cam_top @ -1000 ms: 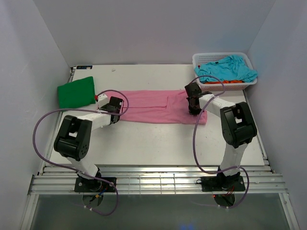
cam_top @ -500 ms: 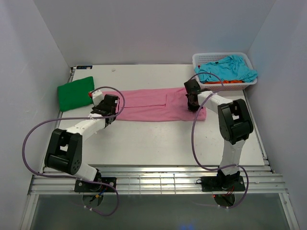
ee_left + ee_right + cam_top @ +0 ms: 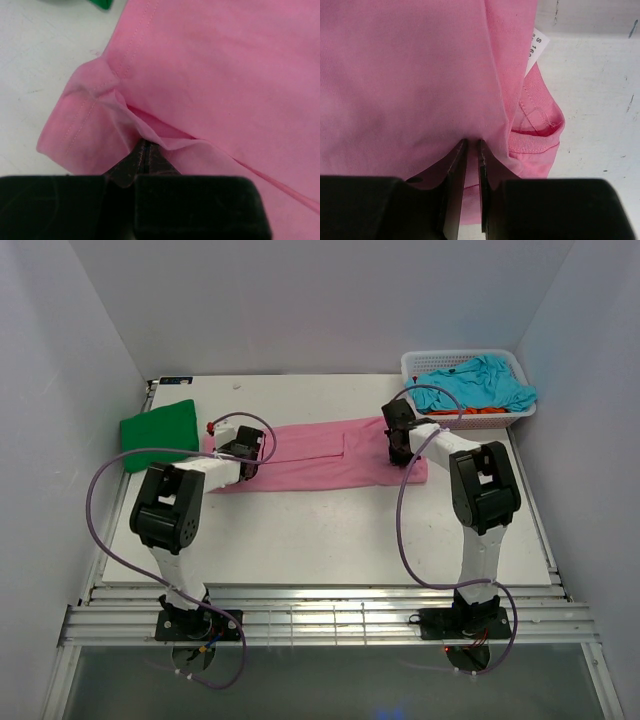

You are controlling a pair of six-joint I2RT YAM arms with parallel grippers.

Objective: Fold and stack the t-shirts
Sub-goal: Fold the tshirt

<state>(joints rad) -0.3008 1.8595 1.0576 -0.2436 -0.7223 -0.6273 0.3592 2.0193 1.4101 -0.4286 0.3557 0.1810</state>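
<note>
A lab test cell: plain white walls [image 3: 300, 300] box in a white table [image 3: 300, 540], two robot arms [image 3: 165, 515] bolted to aluminium rails [image 3: 330, 625], purple cables [image 3: 399, 525] looping loose.

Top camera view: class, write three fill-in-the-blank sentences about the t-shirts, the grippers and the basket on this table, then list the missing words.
The spread-out t-shirt held by the left gripper and the right gripper is ____.
The folded t-shirt lying apart near the left gripper is ____.
The white basket stands at the far ____ corner of the table.
Missing words: pink; green; right.
</note>
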